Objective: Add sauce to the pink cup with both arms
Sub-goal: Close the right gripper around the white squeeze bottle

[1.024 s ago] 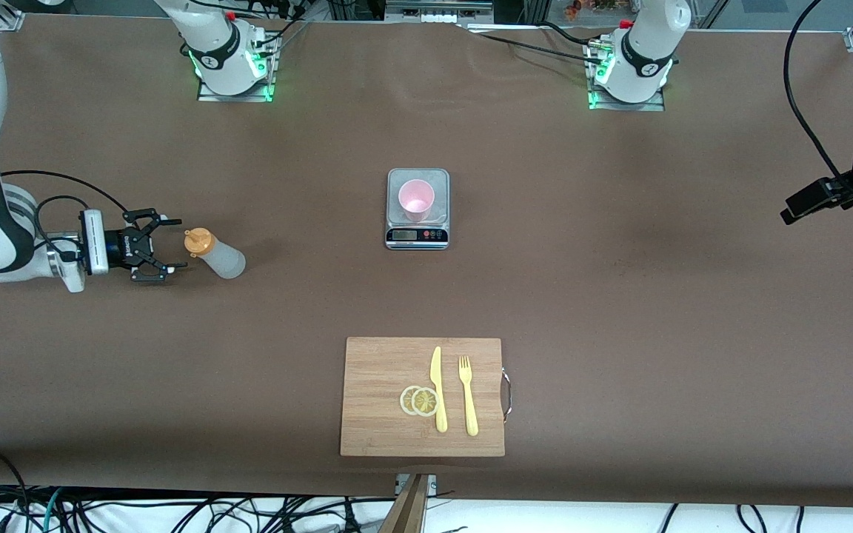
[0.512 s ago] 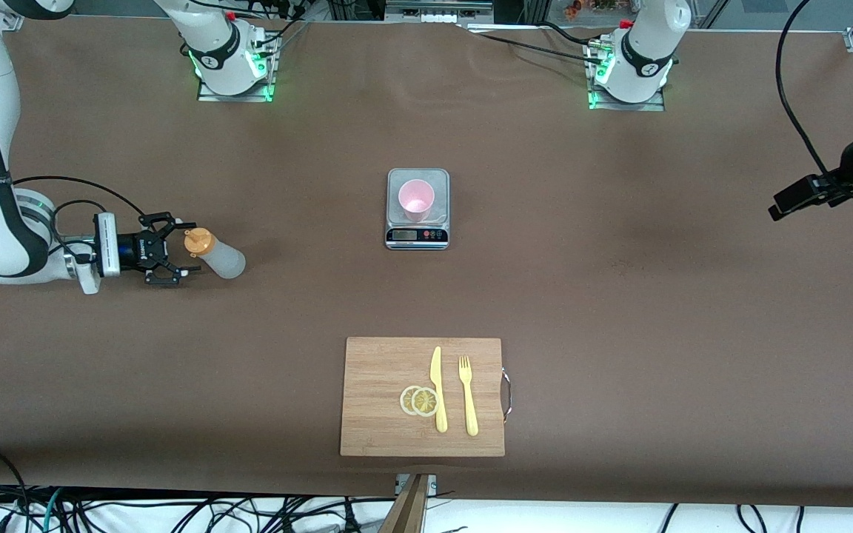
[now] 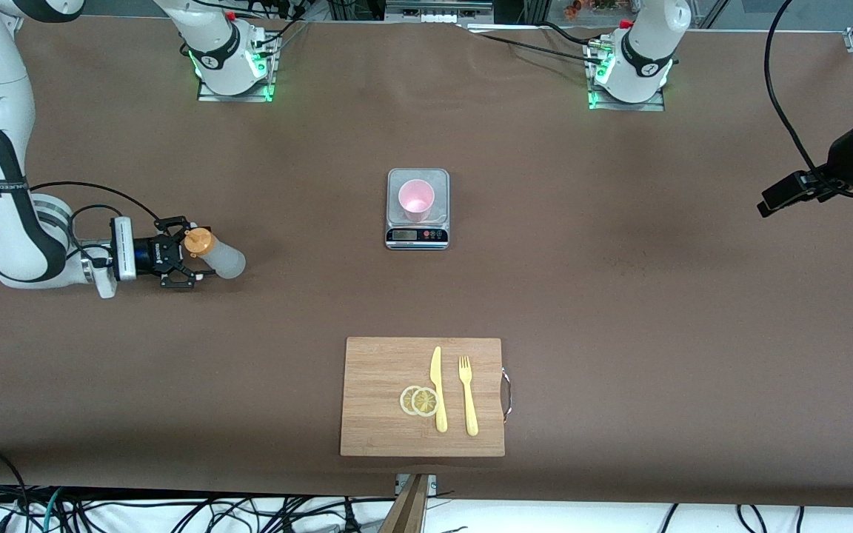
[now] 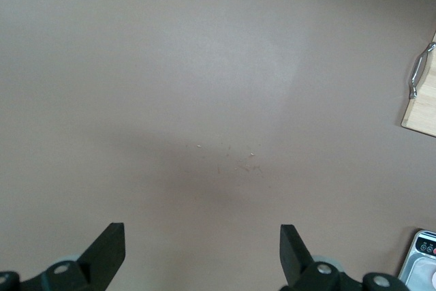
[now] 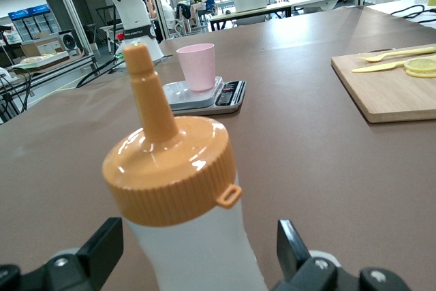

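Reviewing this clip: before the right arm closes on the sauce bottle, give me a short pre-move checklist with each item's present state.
1. Right pincer open, fingers on either side of the sauce bottle: ok.
2. Bottle upright on the table, orange cap on: ok.
3. Pincer not yet shut on the bottle: ok, gaps show beside it in the right wrist view.
4. Pink cup upright on the scale, rim open: ok.
5. Left pincer open, over bare table toward the left arm's end: ok.
6. How much sauce is in the bottle: cannot tell.
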